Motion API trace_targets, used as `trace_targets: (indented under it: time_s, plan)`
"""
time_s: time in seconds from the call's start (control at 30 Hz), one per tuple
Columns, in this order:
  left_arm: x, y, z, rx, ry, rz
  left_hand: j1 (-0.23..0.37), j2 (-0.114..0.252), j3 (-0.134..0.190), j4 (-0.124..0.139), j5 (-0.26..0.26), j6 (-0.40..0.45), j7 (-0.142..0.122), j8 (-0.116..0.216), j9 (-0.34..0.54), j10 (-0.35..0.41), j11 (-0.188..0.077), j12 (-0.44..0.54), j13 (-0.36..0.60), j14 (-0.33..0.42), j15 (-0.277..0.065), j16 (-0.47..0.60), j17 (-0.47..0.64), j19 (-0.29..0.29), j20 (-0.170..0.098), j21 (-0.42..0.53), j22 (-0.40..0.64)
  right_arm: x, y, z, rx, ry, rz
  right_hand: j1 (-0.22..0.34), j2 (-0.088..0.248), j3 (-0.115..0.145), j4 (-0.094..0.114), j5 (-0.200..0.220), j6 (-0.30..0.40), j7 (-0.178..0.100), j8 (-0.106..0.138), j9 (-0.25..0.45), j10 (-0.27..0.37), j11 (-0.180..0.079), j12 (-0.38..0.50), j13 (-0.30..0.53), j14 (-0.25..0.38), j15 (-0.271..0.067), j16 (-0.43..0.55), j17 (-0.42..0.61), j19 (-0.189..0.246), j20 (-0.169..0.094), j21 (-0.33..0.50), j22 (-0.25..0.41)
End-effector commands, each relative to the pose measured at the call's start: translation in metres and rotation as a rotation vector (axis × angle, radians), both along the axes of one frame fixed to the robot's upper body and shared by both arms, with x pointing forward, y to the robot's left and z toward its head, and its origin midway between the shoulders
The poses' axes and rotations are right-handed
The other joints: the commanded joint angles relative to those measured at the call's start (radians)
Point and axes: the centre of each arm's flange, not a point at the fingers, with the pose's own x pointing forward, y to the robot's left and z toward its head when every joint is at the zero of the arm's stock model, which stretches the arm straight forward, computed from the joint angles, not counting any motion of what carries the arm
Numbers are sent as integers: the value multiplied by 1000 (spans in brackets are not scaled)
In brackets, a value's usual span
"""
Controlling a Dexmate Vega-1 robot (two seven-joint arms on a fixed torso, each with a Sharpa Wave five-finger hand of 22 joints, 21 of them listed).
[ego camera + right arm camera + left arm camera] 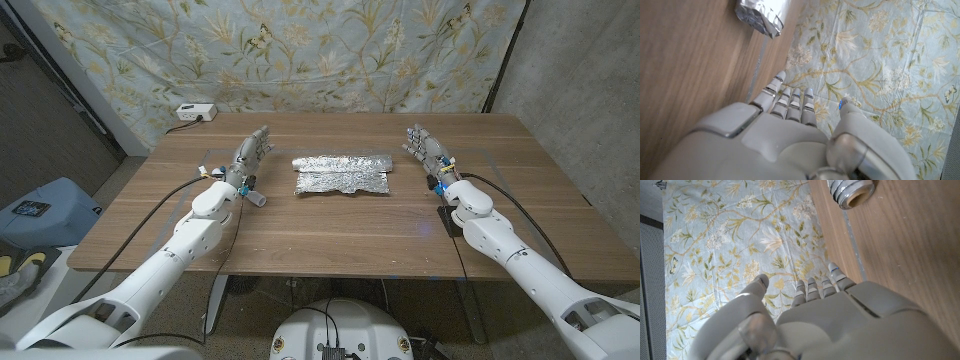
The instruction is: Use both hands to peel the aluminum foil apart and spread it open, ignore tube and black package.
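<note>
left hand and right hand open, flanking foil

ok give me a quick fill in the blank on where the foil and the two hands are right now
1. The aluminum foil lies on the wooden table ______ the two hands.
2. The left hand holds ______, its fingers apart.
3. The right hand is ______ from the foil, not touching it.
4. Behind the table hangs a ______ cloth.

Missing words: between; nothing; apart; floral
</note>
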Motion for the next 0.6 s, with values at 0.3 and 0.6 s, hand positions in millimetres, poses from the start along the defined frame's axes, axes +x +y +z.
trace_targets:
  time_s: [0.3, 0.6]
  plan:
    - [1, 8, 2, 10, 10, -9, 17, -4, 8, -12, 7, 11, 7, 4, 2, 7, 6, 6, 3, 5, 13, 5, 2, 11, 7, 0, 4, -1, 16, 4, -53, -12, -24, 10, 2, 11, -6, 3, 8, 2, 5, 3, 1, 0, 2, 0, 7, 2, 6, -4, 9, -34, 5, 4]
    - [0, 8, 5, 16, 4, -11, 20, -5, 9, -19, 7, 12, 8, 3, 2, 8, 5, 6, 2, 5, 14, 4, 1, 12, 6, -3, 4, -9, 16, 16, -141, -61, -78, 16, -1, 12, -15, 2, 8, 2, 3, 3, 0, -1, 0, -2, 6, 2, 5, -9, 9, -34, 4, 4]
